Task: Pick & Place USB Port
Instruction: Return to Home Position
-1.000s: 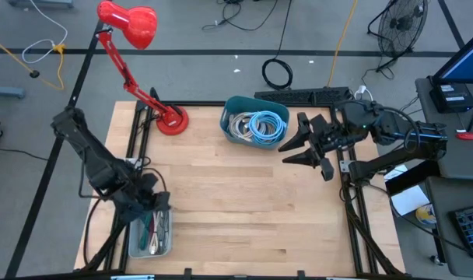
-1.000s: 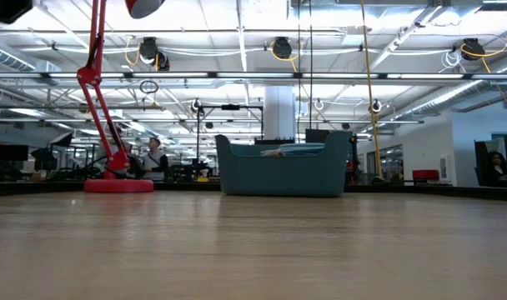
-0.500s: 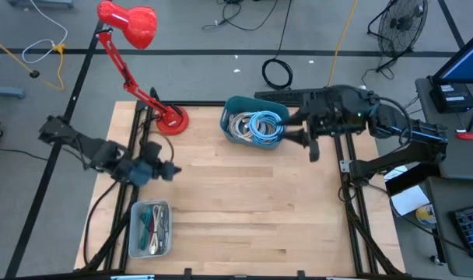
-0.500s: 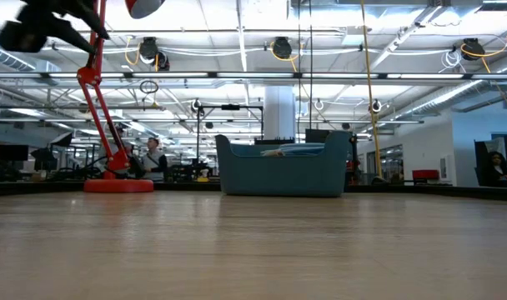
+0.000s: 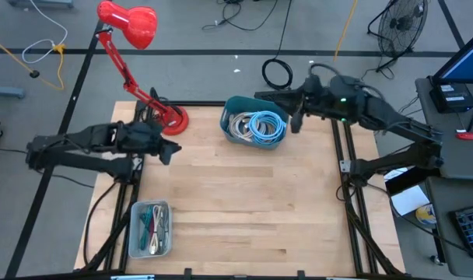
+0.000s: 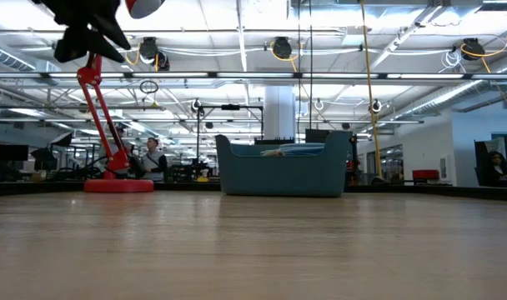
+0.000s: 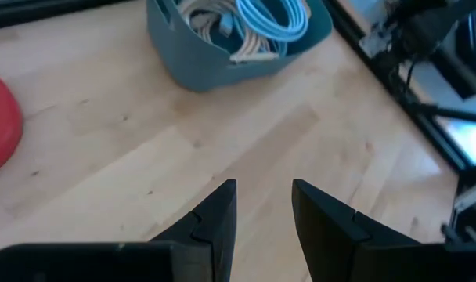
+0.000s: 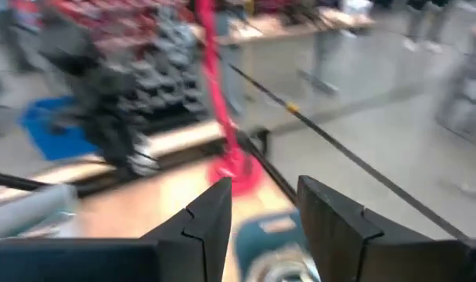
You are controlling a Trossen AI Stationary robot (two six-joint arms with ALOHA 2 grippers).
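the coiled cables (image 5: pixel 261 124) are lying in the blue bin (image 5: pixel 225 117), just beside the right gripper (image 8: pixel 264 184), which is hovering empty with fingers parted; the left gripper (image 7: pixel 264 186), likewise parted and empty, is hanging farther off, near the red lamp's base (image 5: pixel 172 120).

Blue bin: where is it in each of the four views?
High view: blue bin at the table's top edge, centre.
Low view: bin mid-picture.
Left wrist view: bin at the picture's top.
Right wrist view: bin low, centre.
Landmark: red lamp base beside it, in all four.
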